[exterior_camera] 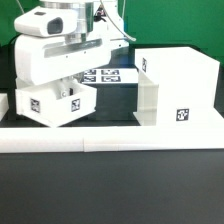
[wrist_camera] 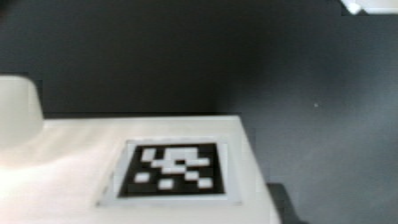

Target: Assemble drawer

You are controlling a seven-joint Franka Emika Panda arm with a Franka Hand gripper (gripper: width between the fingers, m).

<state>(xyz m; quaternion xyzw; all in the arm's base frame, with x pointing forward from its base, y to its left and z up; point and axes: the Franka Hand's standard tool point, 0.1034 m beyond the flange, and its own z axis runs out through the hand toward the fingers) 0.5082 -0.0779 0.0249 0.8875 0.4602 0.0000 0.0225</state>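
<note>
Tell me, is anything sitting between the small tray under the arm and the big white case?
Nothing visible. Only a strip of dark table separates the tray from the case; the marker board lies flat farther back.

Exterior frontal; wrist close above drawer (wrist_camera: pixel 80 150)

Bright, even light; both pictures small and soft.

In the exterior view the white drawer case (exterior_camera: pixel 180 80) beside the gripper (exterior_camera: pixel 72 88) is almost washed out, its top face brightest and its front faintly greyer. In the wrist view the tag (wrist_camera: pixel 175 168) under the gripper is blurred at its edges, and the dark table (wrist_camera: pixel 214 50) beyond it looks grainy.
</note>
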